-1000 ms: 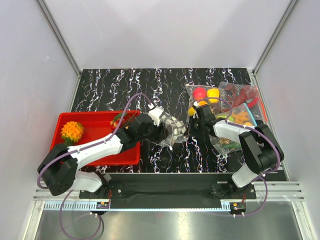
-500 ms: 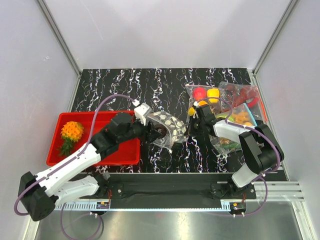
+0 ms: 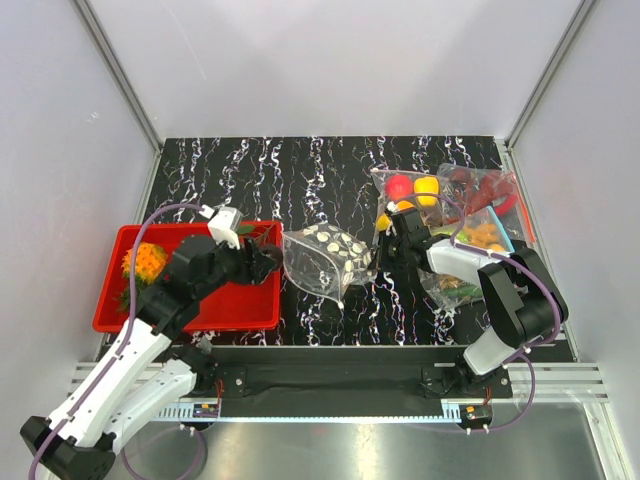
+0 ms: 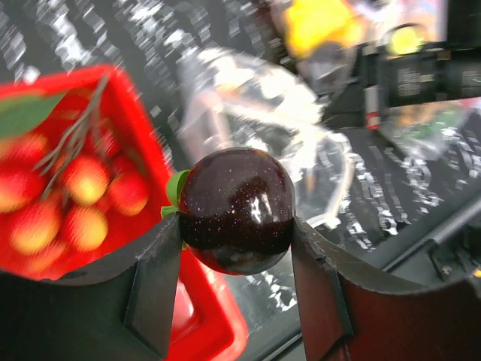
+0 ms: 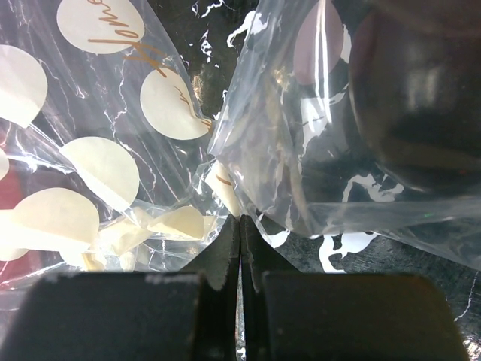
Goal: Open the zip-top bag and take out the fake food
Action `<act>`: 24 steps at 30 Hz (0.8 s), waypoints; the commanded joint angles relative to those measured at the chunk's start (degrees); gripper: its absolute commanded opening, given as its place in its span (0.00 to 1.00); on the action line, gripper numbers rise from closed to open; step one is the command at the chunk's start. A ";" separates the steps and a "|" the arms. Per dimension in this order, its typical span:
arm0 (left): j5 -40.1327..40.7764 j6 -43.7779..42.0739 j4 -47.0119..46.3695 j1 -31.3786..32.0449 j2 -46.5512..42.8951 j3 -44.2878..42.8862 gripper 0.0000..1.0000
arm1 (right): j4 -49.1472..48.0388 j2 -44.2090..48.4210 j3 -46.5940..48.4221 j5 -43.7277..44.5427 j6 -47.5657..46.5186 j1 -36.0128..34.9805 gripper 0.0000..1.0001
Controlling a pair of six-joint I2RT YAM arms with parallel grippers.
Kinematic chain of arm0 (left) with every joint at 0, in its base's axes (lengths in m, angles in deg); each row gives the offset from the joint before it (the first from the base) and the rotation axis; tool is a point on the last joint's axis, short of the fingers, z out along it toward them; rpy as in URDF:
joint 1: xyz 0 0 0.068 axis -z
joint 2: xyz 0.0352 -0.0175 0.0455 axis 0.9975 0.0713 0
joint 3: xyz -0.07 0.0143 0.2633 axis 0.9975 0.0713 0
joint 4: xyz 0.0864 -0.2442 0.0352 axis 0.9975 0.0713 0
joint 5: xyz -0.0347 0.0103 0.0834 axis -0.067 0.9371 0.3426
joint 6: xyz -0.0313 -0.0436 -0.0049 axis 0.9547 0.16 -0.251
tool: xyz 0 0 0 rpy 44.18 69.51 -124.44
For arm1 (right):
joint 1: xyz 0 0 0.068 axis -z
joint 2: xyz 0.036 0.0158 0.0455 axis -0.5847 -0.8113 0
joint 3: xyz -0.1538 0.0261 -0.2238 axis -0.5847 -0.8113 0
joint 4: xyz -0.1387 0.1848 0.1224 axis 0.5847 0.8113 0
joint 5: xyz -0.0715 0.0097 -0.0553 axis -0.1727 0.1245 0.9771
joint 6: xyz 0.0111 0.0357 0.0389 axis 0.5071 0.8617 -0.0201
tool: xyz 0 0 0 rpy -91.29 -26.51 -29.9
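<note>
Zip-top bag (image 3: 322,262) sits mid-tabletop toward the near edge, long axis running left to right, wide mouth facing the left edge, white dots up. Right hand (image 3: 377,258) is pinched tight on its right corner. Left hand (image 3: 262,258) is clamped on one dark round fruit (image 4: 237,209), over the right rim of the red tray (image 3: 108,305). Two more pieces lie in that tray: one cherry bunch (image 4: 68,192), one orange bumpy fruit (image 3: 145,262). Several filled bags (image 3: 455,205) crowd the right edge around the right arm.

Gold script on zip-top bag (image 5: 75,105) dots (image 5: 101,22), illegible
</note>
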 commanded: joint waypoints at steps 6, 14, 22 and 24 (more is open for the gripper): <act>14.68 3.61 9.11 -0.25 1.25 1.81 0.41 | -0.79 0.51 2.91 0.79 -1.14 0.25 0.00; 17.59 3.79 12.01 -0.34 2.74 1.81 0.45 | -0.61 -0.02 3.26 0.53 -1.06 0.25 0.00; 16.54 3.79 11.75 -0.25 3.89 1.81 0.77 | -0.18 0.34 3.53 1.06 -1.32 0.25 0.00; 16.71 3.79 11.84 -0.34 3.71 1.90 0.82 | -0.17 0.34 3.70 1.23 -1.32 0.34 0.00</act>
